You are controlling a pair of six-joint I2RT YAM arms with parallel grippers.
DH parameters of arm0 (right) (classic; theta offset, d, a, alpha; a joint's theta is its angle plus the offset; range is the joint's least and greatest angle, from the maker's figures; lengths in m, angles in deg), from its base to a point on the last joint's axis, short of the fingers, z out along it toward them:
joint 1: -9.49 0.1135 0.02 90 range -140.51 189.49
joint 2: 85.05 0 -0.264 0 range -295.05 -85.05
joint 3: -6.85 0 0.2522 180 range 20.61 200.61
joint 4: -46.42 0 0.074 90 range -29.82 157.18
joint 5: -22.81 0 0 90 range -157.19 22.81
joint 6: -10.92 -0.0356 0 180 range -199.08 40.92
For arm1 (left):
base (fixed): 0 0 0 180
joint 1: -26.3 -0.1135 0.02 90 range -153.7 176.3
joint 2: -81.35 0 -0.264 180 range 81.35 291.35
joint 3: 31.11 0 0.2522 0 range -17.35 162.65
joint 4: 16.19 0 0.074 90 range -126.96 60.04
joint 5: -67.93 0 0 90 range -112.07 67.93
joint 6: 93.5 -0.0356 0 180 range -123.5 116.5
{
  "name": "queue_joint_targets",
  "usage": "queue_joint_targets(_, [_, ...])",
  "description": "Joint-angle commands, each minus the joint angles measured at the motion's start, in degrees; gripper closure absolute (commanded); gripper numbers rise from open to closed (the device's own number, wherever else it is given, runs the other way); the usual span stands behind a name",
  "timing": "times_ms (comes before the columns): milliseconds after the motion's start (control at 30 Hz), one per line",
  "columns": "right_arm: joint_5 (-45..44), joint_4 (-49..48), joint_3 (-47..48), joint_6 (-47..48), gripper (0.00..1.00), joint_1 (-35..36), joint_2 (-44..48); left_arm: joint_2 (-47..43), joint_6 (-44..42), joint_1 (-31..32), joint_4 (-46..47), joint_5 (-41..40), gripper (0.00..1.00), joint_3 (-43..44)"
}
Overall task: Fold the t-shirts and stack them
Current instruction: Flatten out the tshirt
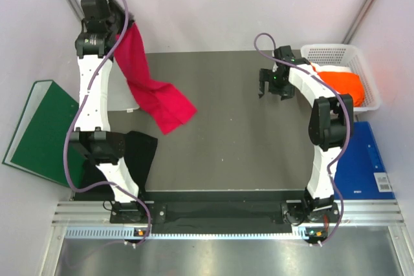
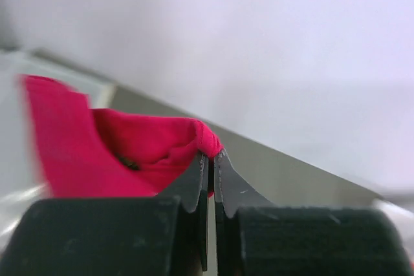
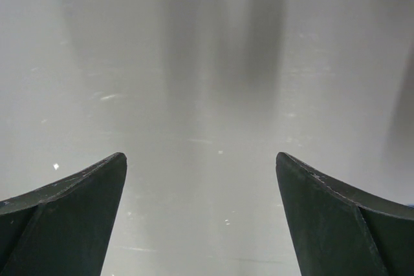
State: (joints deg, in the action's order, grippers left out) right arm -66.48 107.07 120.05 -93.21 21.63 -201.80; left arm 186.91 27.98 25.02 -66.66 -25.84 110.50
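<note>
So, early days on this one as far as I can tell. The bench (image 1: 226, 127) has no folded shirt on it and no stack anywhere, so basically all the folding and stacking is left to do. The crimson-pink t-shirt (image 1: 145, 88) is the one in play: it hangs down from the left end effector (image 1: 121, 25) in a long twisted drape, and its lower end trails onto the bench, off toward the middle and well below the grip. The black t-shirt (image 1: 143, 150) lies crumpled at the bench edge, way back from that end effector, near the left arm's base. The orange t-shirt (image 1: 339, 82) sits bunched in a white basket (image 1: 365, 56), just beside the right end effector (image 1: 270, 85) on its outer side. On the wrist view the left end effector (image 2: 212, 156) is pinched tight on a fold of the crimson cloth, with the rest bunched to one side of the fingers. The right end effector (image 3: 200, 166) is spread wide with nothing between its fingers, hovering over bare bench. My guess is the pink shirt needs spreading flat first.
</note>
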Motion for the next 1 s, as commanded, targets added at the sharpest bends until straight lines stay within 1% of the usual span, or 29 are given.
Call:
queue_joint_targets(0, [0.6,-2.2,-2.1,-2.4,0.03,-1.7,4.6,5.5,3.4,4.2,6.9,20.0,1.0,9.8])
queue_joint_targets(33, [0.4,-2.3,-2.5,-2.7,0.02,-1.9,4.9,7.4,5.6,6.1,7.4,22.6,1.0,14.3])
queue_joint_targets(67, [0.3,-2.7,-3.0,-2.8,0.03,-2.4,5.1,10.3,6.6,7.3,9.4,28.7,1.0,15.8])
queue_joint_targets(100, [0.3,-2.9,-3.9,-3.4,0.02,-2.7,5.7,11.4,7.8,8.6,10.7,30.4,1.0,16.7])
queue_joint_targets(133, [0.3,-3.0,-4.3,-3.6,0.02,-3.0,6.0,12.3,9.9,11.6,12.4,32.1,1.0,16.6])
queue_joint_targets(167, [0.2,-3.1,-4.8,-3.9,0.02,-3.5,6.4,12.7,10.8,13.2,14.5,34.3,1.0,16.5])
queue_joint_targets(200, [0.1,-3.6,-6.0,-4.4,0.02,-3.9,7.1,13.0,11.9,14.8,18.3,35.7,1.0,16.5])
queue_joint_targets(233, [0.1,-3.8,-6.6,-4.6,0.02,-4.1,7.5,13.6,15.0,17.3,20.9,37.0,1.0,16.5])
queue_joint_targets(267, [0.0,-4.0,-7.4,-4.9,0.02,-4.6,7.9,14.1,17.3,18.4,23.8,38.5,1.0,16.5])
queue_joint_targets(300, [0.1,-4.8,-9.0,-5.1,0.02,-4.9,8.7,14.5,20.0,19.7,30.7,42.4,1.0,16.6])
queue_joint_targets(333, [0.0,-5.0,-9.8,-5.4,0.02,-5.2,9.2,15.5,26.6,20.2,34.5,44.3,1.0,16.6])
queue_joint_targets(367, [-0.2,-5.2,-10.7,-5.6,0.03,-5.6,9.5,15.9,30.1,20.5,38.5,46.1,1.0,16.7])
queue_joint_targets(400, [-0.2,-5.9,-12.2,-5.9,0.03,-5.8,10.3,16.3,36.5,20.5,42.6,48.5,1.0,16.9])
queue_joint_targets(433, [-0.2,-6.2,-13.0,-6.0,0.02,-6.0,10.7,16.8,38.8,20.5,48.0,49.6,1.0,17.8])
queue_joint_targets(500, [-0.1,-6.8,-15.2,-6.5,0.02,-6.3,11.7,16.6,41.2,19.7,48.6,50.2,1.0,19.9])
queue_joint_targets(567, [-0.1,-7.4,-16.5,-6.8,0.02,-6.3,12.3,14.2,41.4,18.5,48.7,50.0,1.0,19.8])
queue_joint_targets(600, [-0.1,-7.7,-17.6,-7.0,0.02,-6.3,12.9,12.8,41.6,16.4,48.4,49.1,1.0,19.1])
queue_joint_targets(667, [0.0,-8.5,-18.8,-7.5,0.03,-6.4,13.4,8.2,41.4,13.9,48.5,47.9,1.0,14.2])
queue_joint_targets(700, [0.1,-8.6,-19.7,-7.8,0.02,-6.4,13.7,6.3,40.1,11.2,47.4,46.8,1.0,8.6])
queue_joint_targets(733, [0.1,-8.9,-20.1,-7.9,0.02,-6.4,13.8,2.0,39.3,9.9,47.4,45.0,1.0,4.7])
queue_joint_targets(767, [0.3,-9.3,-20.4,-8.2,0.02,-6.3,13.9,-0.2,38.2,8.5,44.6,43.6,1.0,1.0])
queue_joint_targets(800, [0.3,-9.3,-20.9,-8.4,0.03,-6.4,14.1,-2.4,36.3,6.3,44.4,42.5,1.0,-7.4])
queue_joint_targets(833, [0.3,-9.4,-20.9,-8.6,0.03,-6.4,14.1,-5.9,35.1,5.3,44.1,41.1,1.0,-11.2])
queue_joint_targets(867, [0.4,-9.6,-21.0,-8.7,0.03,-6.3,14.2,-7.2,34.3,4.5,41.0,40.6,1.0,-14.6])
queue_joint_targets(900, [0.6,-9.7,-21.0,-8.9,0.03,-6.3,14.0,-8.3,33.2,2.7,40.4,40.2,1.0,-21.4])
queue_joint_targets(967, [1.3,-10.1,-20.8,-9.3,0.03,-6.2,13.8,-11.1,32.2,1.7,37.9,39.2,1.0,-28.0])
